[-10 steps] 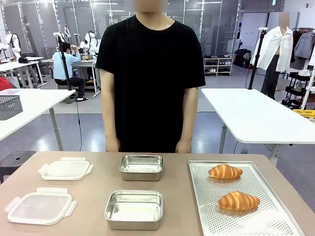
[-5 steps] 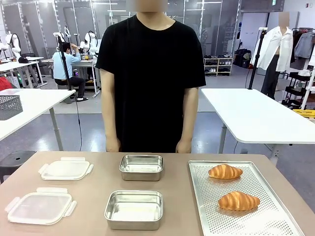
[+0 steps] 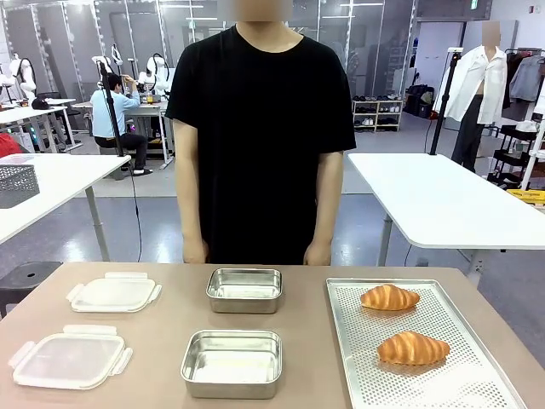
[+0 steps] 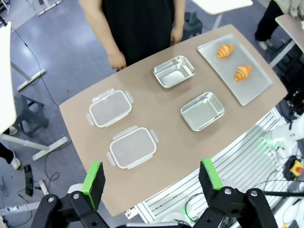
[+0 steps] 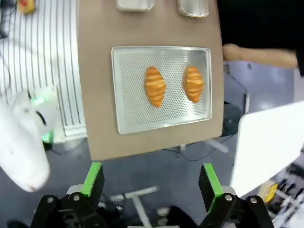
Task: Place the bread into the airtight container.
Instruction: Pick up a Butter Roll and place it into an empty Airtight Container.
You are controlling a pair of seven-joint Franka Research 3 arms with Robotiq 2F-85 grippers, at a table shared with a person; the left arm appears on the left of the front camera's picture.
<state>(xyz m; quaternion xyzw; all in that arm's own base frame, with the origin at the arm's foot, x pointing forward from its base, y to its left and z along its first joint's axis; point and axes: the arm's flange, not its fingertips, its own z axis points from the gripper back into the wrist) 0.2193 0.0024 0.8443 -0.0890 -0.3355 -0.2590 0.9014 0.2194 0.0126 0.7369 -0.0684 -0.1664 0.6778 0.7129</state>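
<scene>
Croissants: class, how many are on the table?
2. Both lie apart on the perforated tray: the far croissant near its back edge, the near croissant around its middle. None seems hidden.

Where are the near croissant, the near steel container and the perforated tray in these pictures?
near croissant (image 3: 413,348), front view, middle of its crust.
near steel container (image 3: 230,389), front view, its front wall.
perforated tray (image 3: 451,379), front view, bare mesh in front of the croissants.
</scene>
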